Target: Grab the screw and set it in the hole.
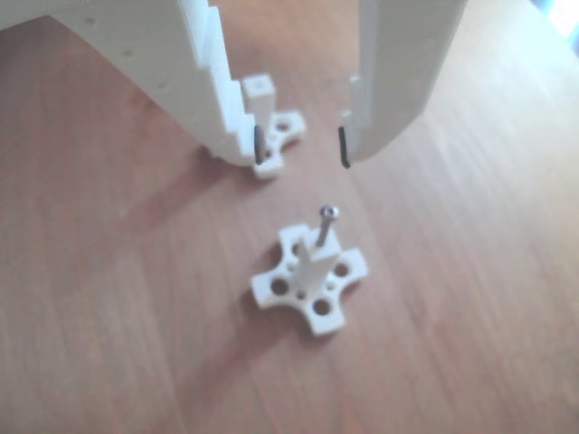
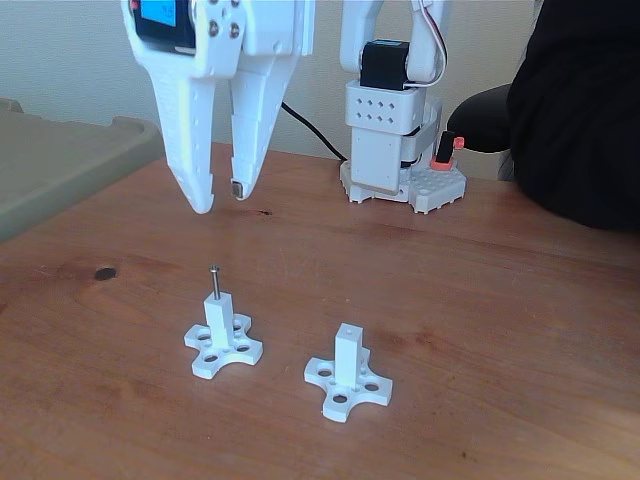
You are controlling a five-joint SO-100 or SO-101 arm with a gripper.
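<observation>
one screw [image 2: 214, 281] upright in the hole, head up

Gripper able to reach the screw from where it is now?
Probably yes. The gripper hangs open above the screw, which stands upright in the left post, with nothing between them.

Arm-mounted view looks down closely; fixed view faces table [image 2: 520, 330] frontally.

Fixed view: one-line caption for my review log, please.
Open gripper hangs above the table; the screw stands upright in one white post, the other post empty.
</observation>
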